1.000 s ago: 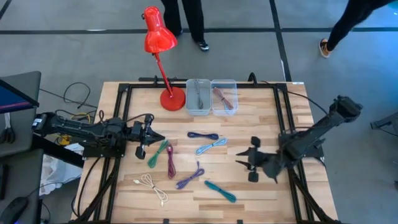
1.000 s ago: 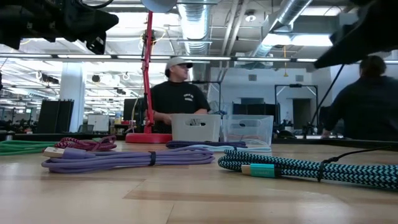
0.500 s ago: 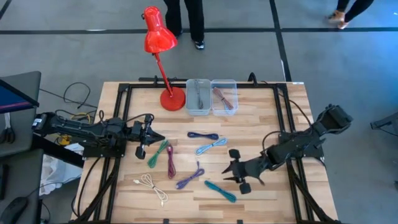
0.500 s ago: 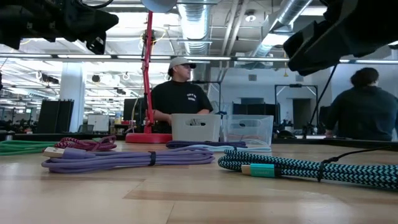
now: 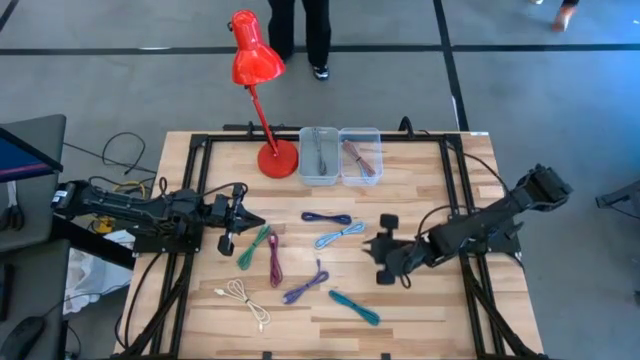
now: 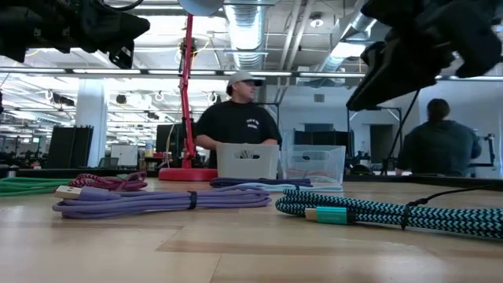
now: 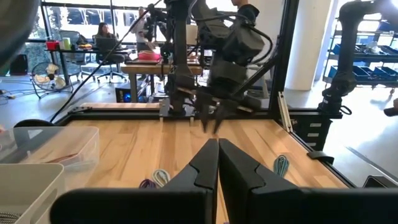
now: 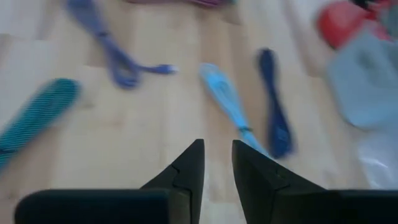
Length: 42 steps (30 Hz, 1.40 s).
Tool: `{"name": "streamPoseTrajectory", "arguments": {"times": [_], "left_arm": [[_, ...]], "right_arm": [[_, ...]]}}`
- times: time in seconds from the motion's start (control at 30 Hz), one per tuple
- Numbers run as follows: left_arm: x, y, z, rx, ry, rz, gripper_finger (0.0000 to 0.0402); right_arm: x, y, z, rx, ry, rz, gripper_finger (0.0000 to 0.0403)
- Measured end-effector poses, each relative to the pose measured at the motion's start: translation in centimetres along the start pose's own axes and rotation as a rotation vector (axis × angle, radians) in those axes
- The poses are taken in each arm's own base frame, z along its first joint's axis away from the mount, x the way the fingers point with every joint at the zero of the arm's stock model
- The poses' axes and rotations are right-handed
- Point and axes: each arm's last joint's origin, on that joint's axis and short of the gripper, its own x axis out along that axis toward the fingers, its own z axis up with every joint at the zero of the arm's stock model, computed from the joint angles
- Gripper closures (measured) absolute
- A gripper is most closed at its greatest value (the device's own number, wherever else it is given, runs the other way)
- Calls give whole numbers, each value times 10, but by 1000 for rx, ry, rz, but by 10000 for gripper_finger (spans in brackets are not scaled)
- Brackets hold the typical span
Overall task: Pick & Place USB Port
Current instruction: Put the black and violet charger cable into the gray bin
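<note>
Right gripper: we saw the right gripper [image 5: 381, 247] at centre-right of the high view, over bare wood, its fingers [image 8: 188, 167] a narrow gap apart and holding nothing.
Light blue cable: the light blue cable [image 5: 338, 235] lay just left of that gripper in the high view; in the right wrist view it [image 8: 227, 103] sat directly beyond the fingertips, apart from them.
Dark blue cable: the dark blue cable [image 5: 327, 217] lay just above the light blue one, and showed beside it in the wrist view [image 8: 274, 116].
Purple cable: we found the purple cable [image 5: 305, 286] lower, left of the gripper, and long across the front of the low view [image 6: 161, 200].
Teal cable: the teal cable [image 5: 354, 306] lay below the gripper near the table's front edge, at lower right in the low view [image 6: 377, 212].
Other cables: a green cable [image 5: 254, 246] and a maroon cable [image 5: 274, 260] lay side by side left of centre; a white cable [image 5: 245, 301] lay at lower left.
Left gripper: the left gripper [image 5: 243, 218] waited at the table's left side, its fingers [image 7: 200, 168] pressed together and empty.
Bins: two clear bins [image 5: 340, 155] stood at the top centre, each with a cable inside.
Lamp: a red lamp [image 5: 257, 90] stood just left of the bins.
Table: the wooden table [image 5: 420, 306] was bare between the gripper and the light blue cable.
People: a person [image 6: 239, 118] stood behind the bins in the low view, another [image 6: 437, 145] at far right.
</note>
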Motion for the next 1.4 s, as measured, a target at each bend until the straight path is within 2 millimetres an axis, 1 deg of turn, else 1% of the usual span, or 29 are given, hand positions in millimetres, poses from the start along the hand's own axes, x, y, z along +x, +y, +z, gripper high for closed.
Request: {"name": "streamPoseTrajectory", "arguments": {"times": [0.17, 0.3, 0.4, 0.57, 0.8, 1.0, 1.17, 1.27, 1.4], "left_arm": [[0, 0, 0, 0, 0, 0, 389], [0, 0, 0, 0, 0, 0, 389], [0, 0, 0, 0, 0, 0, 389], [0, 0, 0, 0, 0, 0, 389], [0, 0, 0, 0, 0, 0, 389], [0, 0, 0, 0, 0, 0, 389], [0, 0, 0, 0, 0, 0, 389], [0, 0, 0, 0, 0, 0, 389], [0, 0, 0, 0, 0, 0, 389]], "right_arm": [[-5, -20, -6, 85, 92, -77, 330], [-6, -29, -16, 117, 194, -134, 330], [-5, -34, -19, 109, 221, -179, 330], [0, -44, -15, 48, 195, -229, 330], [15, -76, -6, 48, 177, -273, 330], [24, -101, 0, 76, 151, -240, 330], [27, -115, 0, 98, 149, -250, 330], [29, -115, 1, 116, 132, -179, 330], [36, -107, 5, 122, 85, -30, 330]]}}
